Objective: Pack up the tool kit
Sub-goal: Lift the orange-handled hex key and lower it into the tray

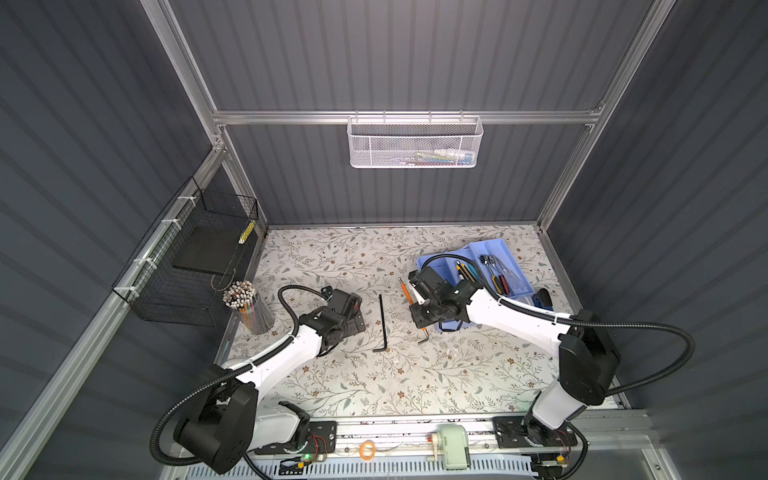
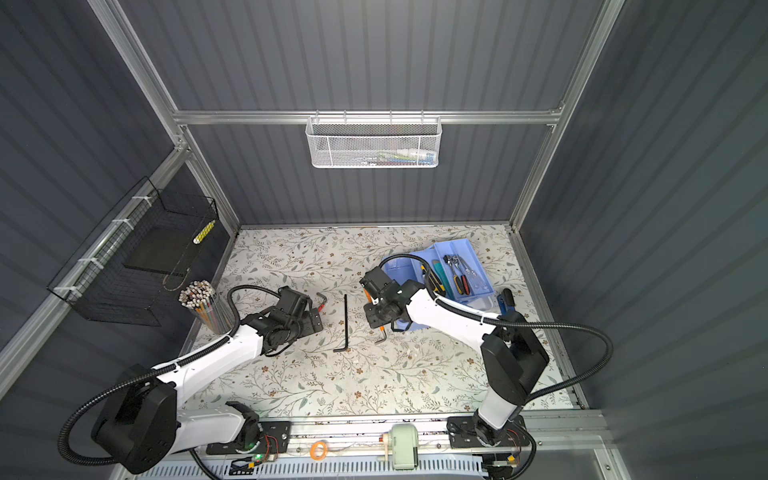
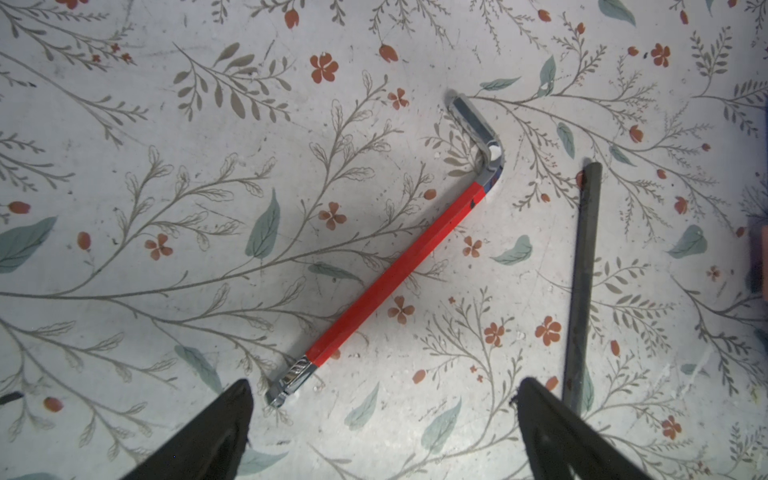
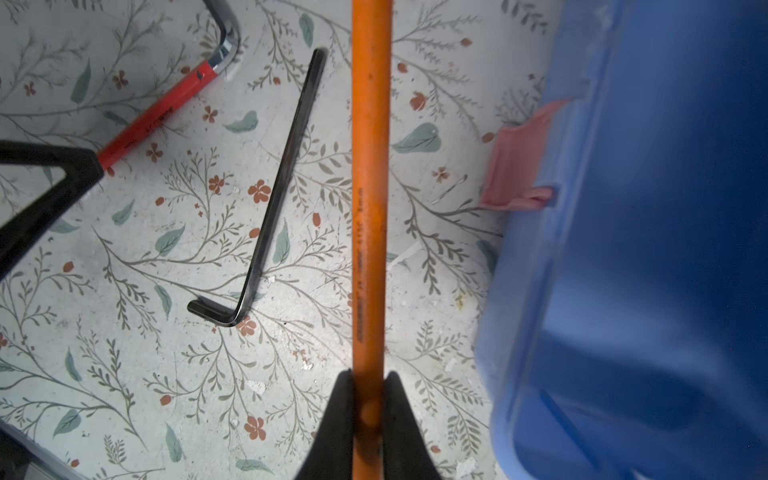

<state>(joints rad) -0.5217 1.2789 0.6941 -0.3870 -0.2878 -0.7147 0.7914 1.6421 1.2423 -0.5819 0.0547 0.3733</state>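
**Tool kit (image 4: 665,208) beside the right gripper (image 4: 369,388), orange hex key (image 4: 371,166) clamped**

The orange hex key is pinched between the closed fingers of the right gripper, its shaft running straight ahead of the fingertips. The kit's light blue base, with its pink latch (image 4: 515,166), is seen just beside this gripper. A black hex key (image 4: 274,199) lies on the floral table (image 1: 332,374) between the two grippers. The left gripper (image 3: 384,390) is spread wide and empty; a red hex key (image 3: 395,274) lies just ahead of it.

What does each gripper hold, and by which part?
The right gripper is shut on the orange hex key, on its long shaft. The left gripper is open and holds nothing.
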